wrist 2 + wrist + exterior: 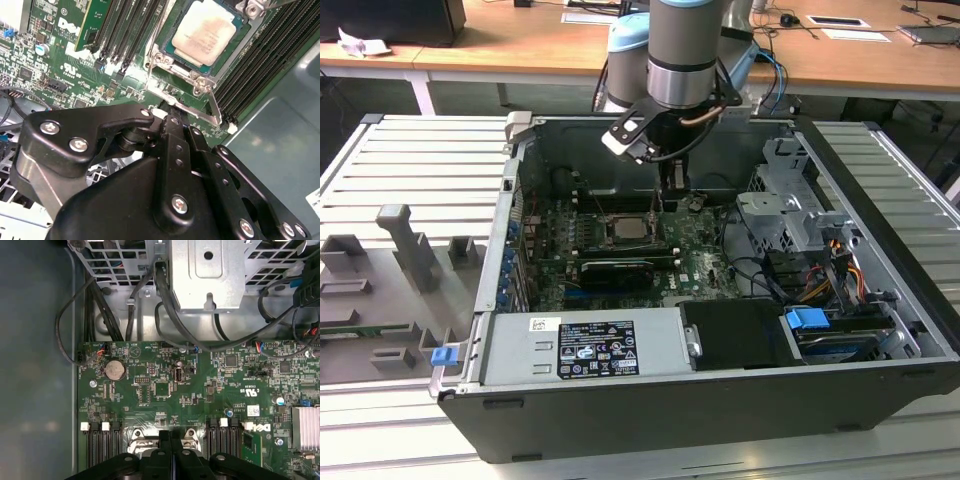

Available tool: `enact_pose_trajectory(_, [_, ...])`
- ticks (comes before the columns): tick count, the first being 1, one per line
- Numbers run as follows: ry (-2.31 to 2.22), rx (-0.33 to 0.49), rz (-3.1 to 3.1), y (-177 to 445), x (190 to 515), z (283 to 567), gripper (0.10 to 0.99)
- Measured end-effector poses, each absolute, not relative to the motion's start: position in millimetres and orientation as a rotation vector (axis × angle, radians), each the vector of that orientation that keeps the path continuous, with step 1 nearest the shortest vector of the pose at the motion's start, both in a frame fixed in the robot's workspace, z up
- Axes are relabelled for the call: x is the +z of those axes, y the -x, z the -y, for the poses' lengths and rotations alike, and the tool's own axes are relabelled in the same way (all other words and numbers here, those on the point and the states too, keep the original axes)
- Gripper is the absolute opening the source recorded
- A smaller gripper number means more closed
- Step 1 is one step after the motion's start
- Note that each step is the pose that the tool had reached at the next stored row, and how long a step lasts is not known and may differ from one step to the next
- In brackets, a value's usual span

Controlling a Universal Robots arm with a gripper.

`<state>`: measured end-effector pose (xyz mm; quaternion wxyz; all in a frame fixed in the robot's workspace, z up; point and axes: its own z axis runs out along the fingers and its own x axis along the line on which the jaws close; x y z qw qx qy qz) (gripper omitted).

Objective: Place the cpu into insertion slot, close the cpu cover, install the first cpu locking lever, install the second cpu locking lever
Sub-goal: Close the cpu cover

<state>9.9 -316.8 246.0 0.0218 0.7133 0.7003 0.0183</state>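
The cpu [205, 31], a pale silver square chip, lies flat in the insertion slot [156, 59] on the green board; the exterior view shows the cpu [628, 228] mid-board. The silvery cpu cover [182, 69] stands open at the socket's side. The cover's thin metal frame runs along the socket's near side, its bent end by the memory slots. My gripper [181, 125] is shut, its black fingertips right at this frame. In the first wrist view the gripper [170, 434] sits between the socket's two metal tabs. The exterior view shows the gripper [672, 195] low inside the case, just behind the socket.
Long black memory slots [125, 30] flank the socket on both sides. A metal drive cage [210, 270] and black cables [100, 305] stand beyond the board. The power supply [585, 345] fills the case front. Grey fixtures [405, 250] sit on the table at the exterior view's left.
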Motion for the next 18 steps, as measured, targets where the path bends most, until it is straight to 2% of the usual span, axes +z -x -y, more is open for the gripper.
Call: enact_pose_trajectory(18, [-2.198,0.059,-2.185,14,233,317,0.106])
